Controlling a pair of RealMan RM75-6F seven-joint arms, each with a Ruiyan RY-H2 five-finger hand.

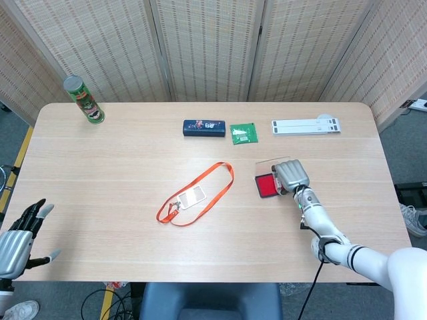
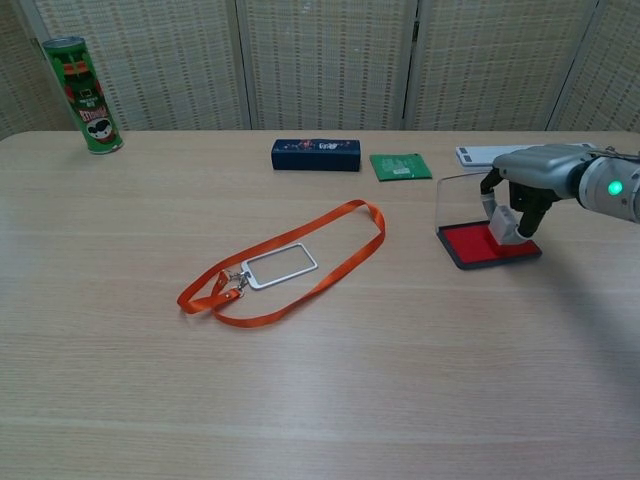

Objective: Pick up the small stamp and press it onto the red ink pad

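The red ink pad (image 2: 478, 244) lies open on the right of the table, its clear lid (image 2: 458, 200) standing up behind it; in the head view the red ink pad (image 1: 266, 186) peeks out left of the hand. My right hand (image 2: 527, 182) holds the small white stamp (image 2: 503, 227) with its base down on the red surface. From above, the right hand (image 1: 293, 175) covers the stamp. My left hand (image 1: 17, 241) hangs off the table's front left corner, fingers apart and holding nothing.
An orange lanyard with a badge holder (image 2: 281, 265) lies mid-table. At the back are a dark blue box (image 2: 316, 154), a green packet (image 2: 401, 165), a white flat item (image 1: 305, 125) and a green can (image 2: 83, 95).
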